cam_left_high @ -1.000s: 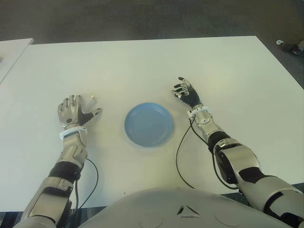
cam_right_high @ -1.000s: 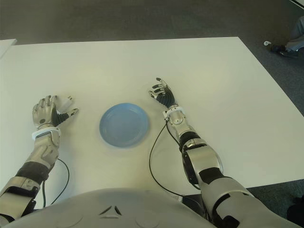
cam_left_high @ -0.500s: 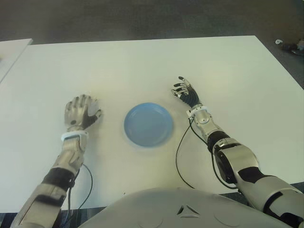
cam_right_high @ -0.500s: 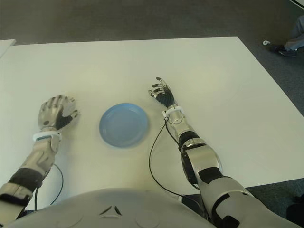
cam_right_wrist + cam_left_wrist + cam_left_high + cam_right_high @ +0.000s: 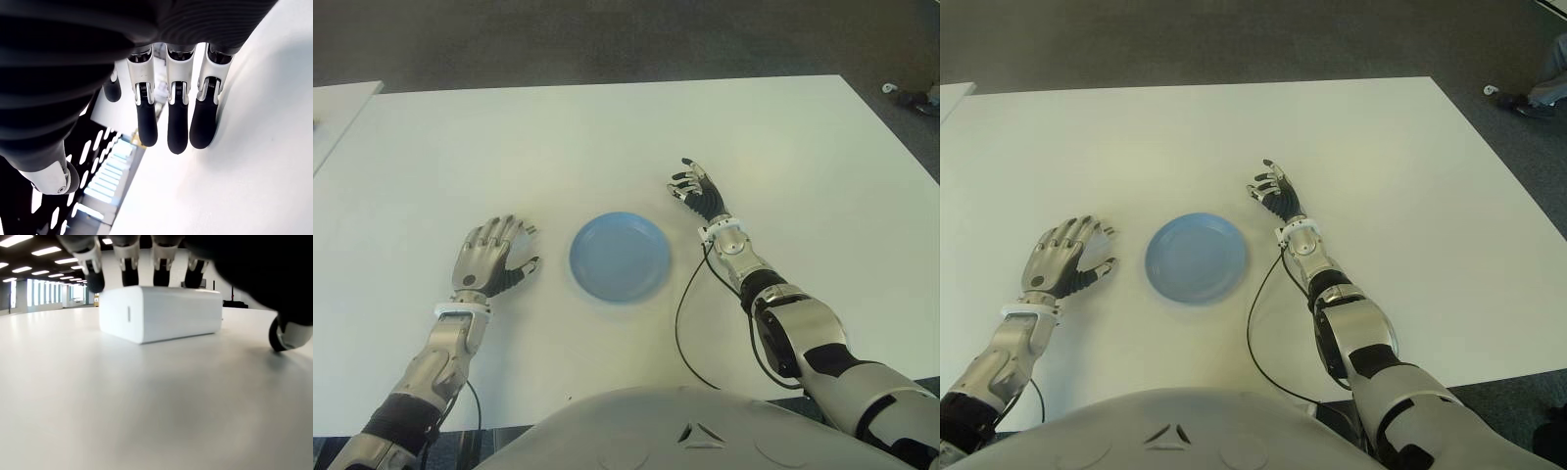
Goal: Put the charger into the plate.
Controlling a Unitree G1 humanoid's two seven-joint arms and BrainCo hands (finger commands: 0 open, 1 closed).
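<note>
This looks like an open-plan office or lab hall. A large plain white table (image 5: 607, 127) stands on dark grey carpet (image 5: 607, 39). Beyond the left hand (image 5: 489, 259), its wrist view shows rows of ceiling strip lights (image 5: 29, 254) and a bright window wall (image 5: 44, 293) far off.

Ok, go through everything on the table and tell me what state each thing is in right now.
Charger: lying flat on the table, under the left hand's fingers, not gripped, outside the plate.
Plate: upright, nothing in it.
Left hand: open, fingers spread above the charger, left of the plate.
Right hand: open, holding nothing, right of the plate.
</note>
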